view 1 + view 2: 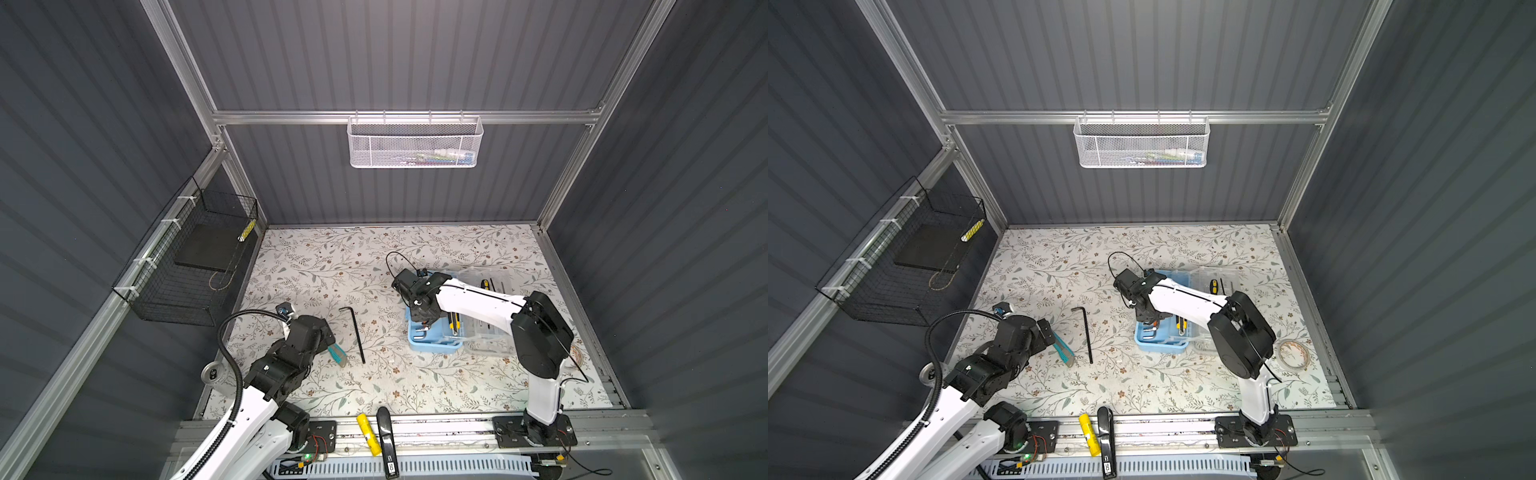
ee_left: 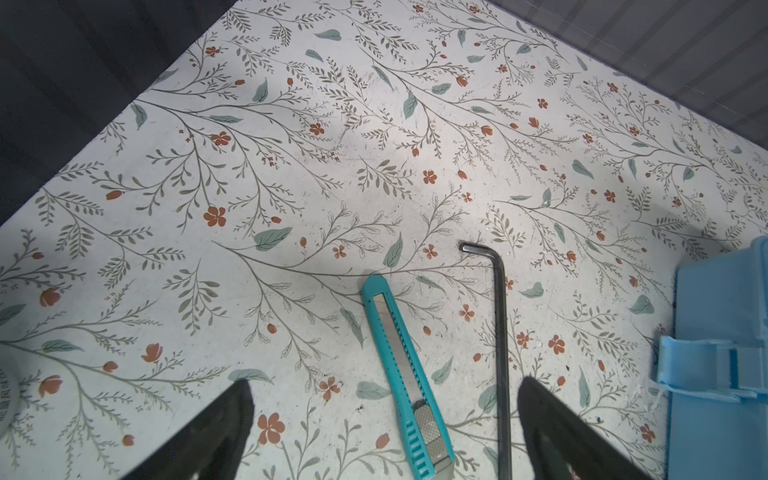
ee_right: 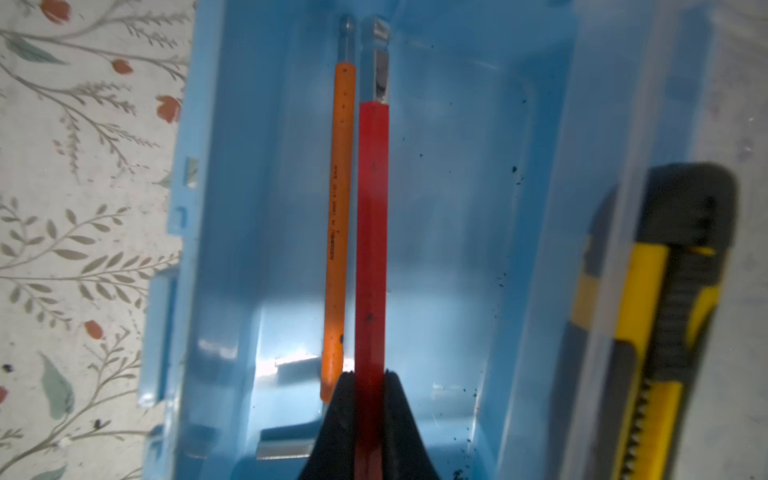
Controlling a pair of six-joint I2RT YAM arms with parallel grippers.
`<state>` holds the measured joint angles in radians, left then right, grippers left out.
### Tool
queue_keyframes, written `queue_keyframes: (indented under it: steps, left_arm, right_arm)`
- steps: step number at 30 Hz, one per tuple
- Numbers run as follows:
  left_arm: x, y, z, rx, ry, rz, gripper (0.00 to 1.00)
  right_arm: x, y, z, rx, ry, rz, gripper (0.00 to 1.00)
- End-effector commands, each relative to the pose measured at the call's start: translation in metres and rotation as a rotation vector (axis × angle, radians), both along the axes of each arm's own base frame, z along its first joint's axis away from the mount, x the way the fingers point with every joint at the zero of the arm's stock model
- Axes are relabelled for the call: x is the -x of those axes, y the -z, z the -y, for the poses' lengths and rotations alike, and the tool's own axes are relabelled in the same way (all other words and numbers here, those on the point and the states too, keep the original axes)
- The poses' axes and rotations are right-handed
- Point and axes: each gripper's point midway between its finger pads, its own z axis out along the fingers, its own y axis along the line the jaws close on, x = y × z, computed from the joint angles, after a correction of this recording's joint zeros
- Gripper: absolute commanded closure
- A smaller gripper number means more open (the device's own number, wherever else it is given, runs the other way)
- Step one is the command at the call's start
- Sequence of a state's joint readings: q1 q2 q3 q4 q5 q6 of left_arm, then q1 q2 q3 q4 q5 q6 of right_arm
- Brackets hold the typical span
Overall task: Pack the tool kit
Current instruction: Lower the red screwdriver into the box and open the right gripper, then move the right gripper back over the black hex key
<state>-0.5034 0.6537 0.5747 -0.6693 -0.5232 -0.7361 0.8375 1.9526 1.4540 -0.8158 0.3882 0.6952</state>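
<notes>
Tool kit case (image 1: 432, 347): light blue, lid open, set right of centre. A red hex key (image 3: 372, 228) is clamped in the right gripper (image 3: 370, 376) inside the case, so placing appears to be in hand and release is called for next. The left gripper (image 2: 385, 381) is held wide apart over a teal knife (image 2: 405, 365), not yet packed.

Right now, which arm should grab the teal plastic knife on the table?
Probably left: the left gripper, open, hovers over the teal knife; the right gripper is shut on a red-sleeved hex key in the light-blue plastic case.
</notes>
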Motion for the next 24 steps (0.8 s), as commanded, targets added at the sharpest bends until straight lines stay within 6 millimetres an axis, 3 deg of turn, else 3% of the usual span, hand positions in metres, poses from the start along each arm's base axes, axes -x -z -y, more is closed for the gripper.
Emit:
queue_keyframes:
  steps: [1, 8, 14, 19, 24]
  left_arm:
    - [0.005, 0.005, -0.003, -0.025, 0.005, -0.021, 0.0]
    - [0.004, 0.004, -0.003, -0.031, 0.007, -0.022, 0.01]
    - [0.004, 0.0, -0.004, -0.032, 0.007, -0.017, 0.01]
    - [0.005, -0.003, -0.005, -0.031, 0.006, -0.011, 0.01]
    - [0.005, -0.004, -0.006, -0.032, 0.001, -0.007, 0.0]
  right_arm:
    - [0.0, 0.009, 0.006, 0.051, -0.006, -0.029, 1.0]
    - [0.002, 0.021, 0.01, 0.073, -0.005, -0.059, 1.0]
    - [0.0, 0.024, 0.008, 0.059, -0.01, -0.067, 0.76]
    - [-0.004, 0.001, 0.005, 0.027, -0.015, -0.025, 0.7]
    - [-0.011, -0.045, -0.006, -0.056, -0.044, 0.073, 0.69]
